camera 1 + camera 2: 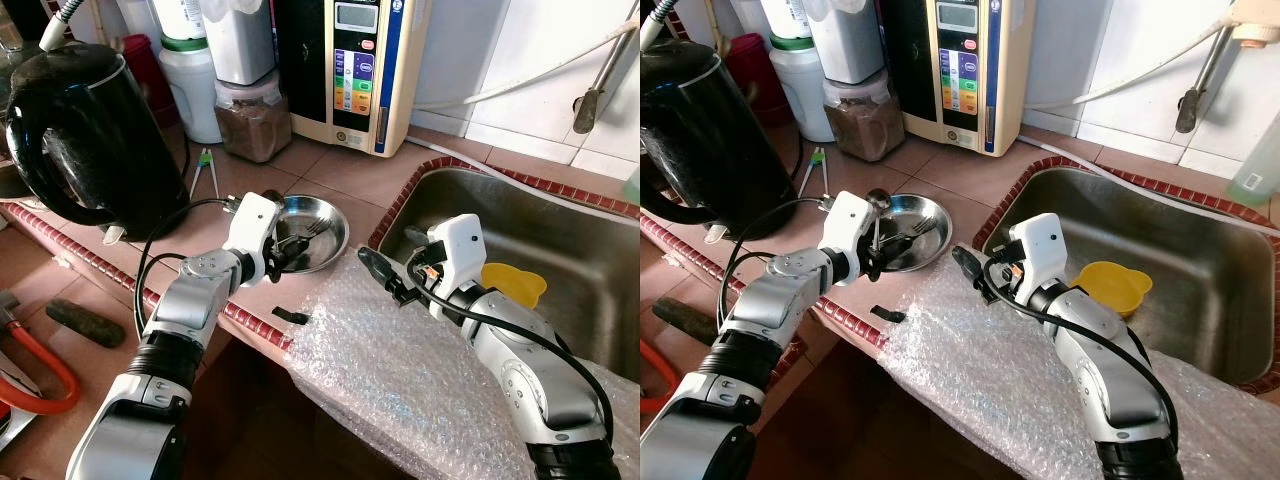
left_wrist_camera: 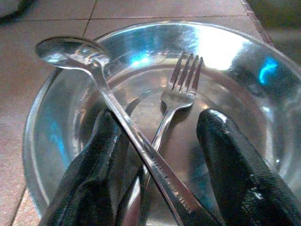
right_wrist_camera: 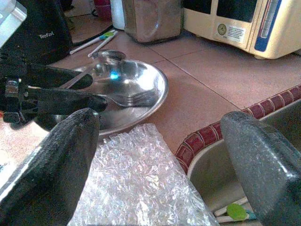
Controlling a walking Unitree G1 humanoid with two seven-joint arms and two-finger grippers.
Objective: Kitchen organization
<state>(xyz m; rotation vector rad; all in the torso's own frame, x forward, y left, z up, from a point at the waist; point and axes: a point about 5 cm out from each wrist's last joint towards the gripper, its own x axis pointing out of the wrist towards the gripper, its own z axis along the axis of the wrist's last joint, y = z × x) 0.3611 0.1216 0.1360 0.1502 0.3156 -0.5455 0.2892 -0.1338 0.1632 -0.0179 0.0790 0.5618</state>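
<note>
The left end effector (image 1: 291, 250) is reaching into a shallow steel bowl (image 1: 335, 228) on the tiled table (image 1: 345, 170), its two black fingers (image 2: 235, 169) spread apart and straddling the cutlery without gripping anything. Between those fingers a spoon (image 2: 120, 117) and a fork (image 2: 176, 96) are lying crossed in the bowl — the spoon's round head is resting up on the rim ahead of the end effector, the fork's tines are pointing toward the bowl's far side. The right end effector (image 1: 385, 272) is hovering released, fingers wide apart, just beside the bowl's rim and above a sheet of bubble wrap (image 1: 400, 370) that is draping over the table edge beneath it. Behind the right end effector a steel sink (image 1: 560, 240) is holding a yellow cup (image 1: 517, 281). Beyond the left end effector a black kettle (image 1: 85, 130) is standing on the table, with a pair of green-tipped chopsticks (image 1: 205, 172) lying between it and the bowl. Further back — against the wall — a jar of brown powder (image 1: 253, 120) and a cream water purifier (image 1: 350, 70) are standing side by side. A small black piece (image 1: 291, 316) is lying on the table edge just below the left end effector.
</note>
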